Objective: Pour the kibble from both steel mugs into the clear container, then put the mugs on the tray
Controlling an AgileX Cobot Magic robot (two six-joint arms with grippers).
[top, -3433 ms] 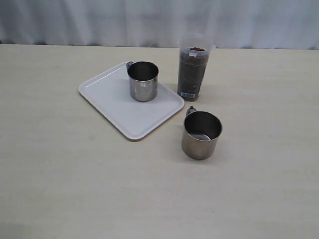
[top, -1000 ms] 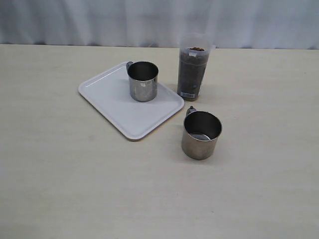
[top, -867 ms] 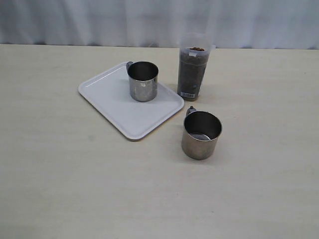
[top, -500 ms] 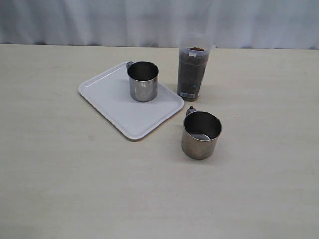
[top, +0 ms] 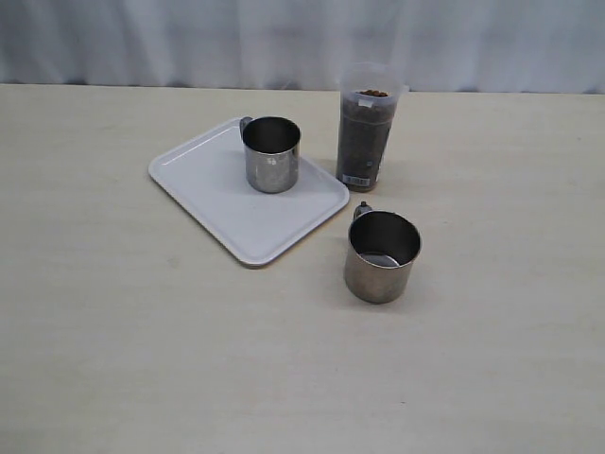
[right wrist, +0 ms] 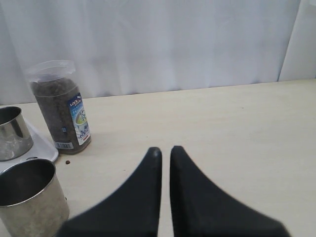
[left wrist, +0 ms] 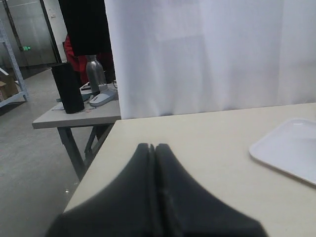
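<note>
- Compared with the earlier exterior pictures, nothing on the table (top: pixel 142 359) has shifted: both mugs, the tray and the container stand where they stood.
- The left gripper (left wrist: pixel 153 148) has its fingers pressed together on nothing, above the bare table edge.
- The right gripper (right wrist: pixel 165 150) has its fingers almost touching, only a thin slit between them, and holds nothing.
- The nearer steel mug (top: pixel 382 256) stands upright on the table, just off the tray's corner, its bare bottom showing.
- The tray (top: pixel 217 199) lies flat, with the second steel mug (top: pixel 271 154) upright on its far part.
- The clear container (top: pixel 365 128) stands beside the tray, full of kibble (top: pixel 363 142) nearly to the rim.
- Its label (right wrist: pixel 79 123) is blue and white with a barcode; the writing is too small to read.
- One loose pellet (right wrist: pixel 68 161) lies at the container's base.
</note>
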